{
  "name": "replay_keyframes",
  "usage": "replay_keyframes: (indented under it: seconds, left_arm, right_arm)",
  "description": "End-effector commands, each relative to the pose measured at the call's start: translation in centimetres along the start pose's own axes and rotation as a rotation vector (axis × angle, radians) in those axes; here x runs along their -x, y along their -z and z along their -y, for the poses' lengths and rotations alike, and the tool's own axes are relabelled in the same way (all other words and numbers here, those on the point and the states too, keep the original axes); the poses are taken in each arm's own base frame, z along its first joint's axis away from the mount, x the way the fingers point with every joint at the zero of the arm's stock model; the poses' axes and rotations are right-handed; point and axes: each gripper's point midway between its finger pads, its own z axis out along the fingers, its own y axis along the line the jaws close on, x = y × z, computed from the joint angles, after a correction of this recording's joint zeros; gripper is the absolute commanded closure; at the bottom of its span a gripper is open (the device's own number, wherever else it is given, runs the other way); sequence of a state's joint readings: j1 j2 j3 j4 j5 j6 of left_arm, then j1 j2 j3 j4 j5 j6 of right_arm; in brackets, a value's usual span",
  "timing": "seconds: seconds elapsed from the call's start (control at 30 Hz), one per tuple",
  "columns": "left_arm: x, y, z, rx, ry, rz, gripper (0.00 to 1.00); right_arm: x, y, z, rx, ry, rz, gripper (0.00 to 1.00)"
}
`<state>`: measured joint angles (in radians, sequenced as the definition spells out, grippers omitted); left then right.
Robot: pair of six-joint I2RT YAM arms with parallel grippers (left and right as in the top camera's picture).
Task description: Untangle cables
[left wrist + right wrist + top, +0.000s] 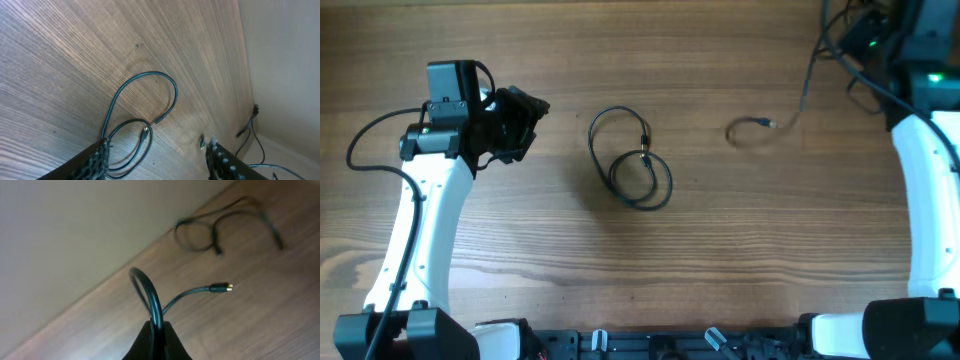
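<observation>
We see the coiled cable lying flat mid-tabletop, its two loops strung diagonally from far-left to near-right. The left end effector hovers just left of it, arm bent, fingers apart and empty. The right end effector, at the far-right corner, is clamped on a second cable, whose plug lies free on the wood.

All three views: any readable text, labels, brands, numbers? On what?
None readable. The thin black looped cable, thin black gold-plugged cable, brown wooden table, white left arm and white right arm show no legible marking in any view.
</observation>
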<state>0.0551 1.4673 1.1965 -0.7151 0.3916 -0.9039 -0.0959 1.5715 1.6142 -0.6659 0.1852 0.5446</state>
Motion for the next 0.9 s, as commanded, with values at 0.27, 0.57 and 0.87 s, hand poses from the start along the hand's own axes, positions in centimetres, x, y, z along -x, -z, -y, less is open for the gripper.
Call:
replay_keyframes:
  seconds: [0.27,0.57,0.87]
  left_arm:
    - [-0.3,0.4,0.2,-0.01,-0.011,-0.006,0.34]
    - [-0.3,0.4,0.1,-0.006,-0.009,-0.005,0.34]
    - [-0.3,0.4,0.0,-0.005,-0.009,-0.005,0.33]
  right_arm:
    - [4.0,-8.4,15.0,-0.319,0.019,0.039,0.96]
    - [2.8,-10.4,22.2,-0.5,0.097,-0.036,0.94]
    - [0.3,-10.9,24.7,-0.611,0.118,-0.125,0.03]
